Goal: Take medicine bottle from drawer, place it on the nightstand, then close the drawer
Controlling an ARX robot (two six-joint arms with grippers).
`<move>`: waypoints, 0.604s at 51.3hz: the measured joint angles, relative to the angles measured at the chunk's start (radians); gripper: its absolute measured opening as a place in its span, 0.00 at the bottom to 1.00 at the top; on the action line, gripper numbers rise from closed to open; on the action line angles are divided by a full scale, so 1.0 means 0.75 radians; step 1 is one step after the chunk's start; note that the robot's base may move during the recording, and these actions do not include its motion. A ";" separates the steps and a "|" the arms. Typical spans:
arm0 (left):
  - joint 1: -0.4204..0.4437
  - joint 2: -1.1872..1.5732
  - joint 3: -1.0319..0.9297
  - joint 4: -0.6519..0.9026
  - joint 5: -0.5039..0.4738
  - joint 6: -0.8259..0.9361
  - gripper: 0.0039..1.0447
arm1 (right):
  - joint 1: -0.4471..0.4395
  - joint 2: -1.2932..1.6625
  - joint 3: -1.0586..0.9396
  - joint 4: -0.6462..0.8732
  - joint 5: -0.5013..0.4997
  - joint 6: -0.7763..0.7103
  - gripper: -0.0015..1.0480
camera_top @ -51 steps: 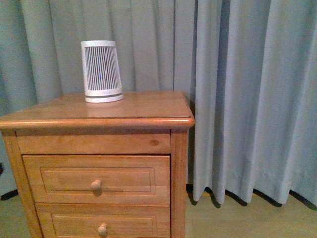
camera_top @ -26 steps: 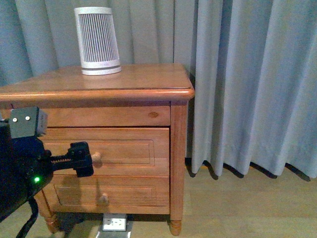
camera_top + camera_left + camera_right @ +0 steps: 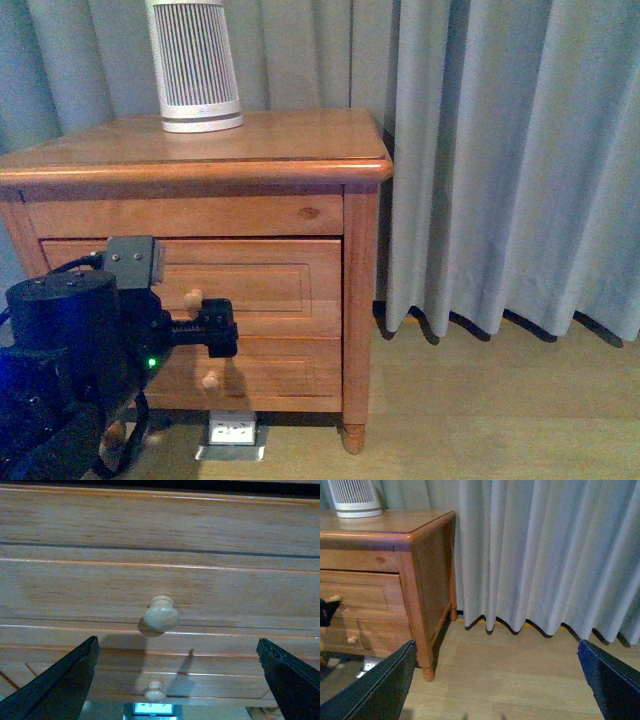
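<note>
The nightstand stands at the left, orange-brown, with two knobbed drawers. The upper drawer sits shut, so the medicine bottle is hidden. My left gripper is open just in front of the drawer fronts, slightly below and right of the upper knob. In the left wrist view the upper knob lies ahead of the open left gripper, between and beyond its black fingers, which touch nothing. My right gripper hangs open over bare floor, right of the nightstand.
A ribbed white-grey tapered appliance stands on the nightstand top at the back left. Grey curtains hang behind and to the right. The lower drawer's knob and a floor outlet box sit below the left gripper.
The front view has dropped lower, so the nightstand sits higher in frame. My left arm has come into view and moved right, bringing its gripper up by the upper knob.
</note>
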 joint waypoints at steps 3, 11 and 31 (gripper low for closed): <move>0.000 0.020 0.036 -0.013 0.000 0.014 0.94 | 0.000 0.000 0.000 0.000 0.000 0.000 0.93; 0.000 0.063 0.125 -0.053 0.006 0.037 0.94 | 0.000 0.000 0.000 0.000 0.001 0.000 0.93; 0.000 0.133 0.253 -0.124 0.017 0.072 0.94 | 0.000 0.000 0.000 0.000 0.001 0.000 0.93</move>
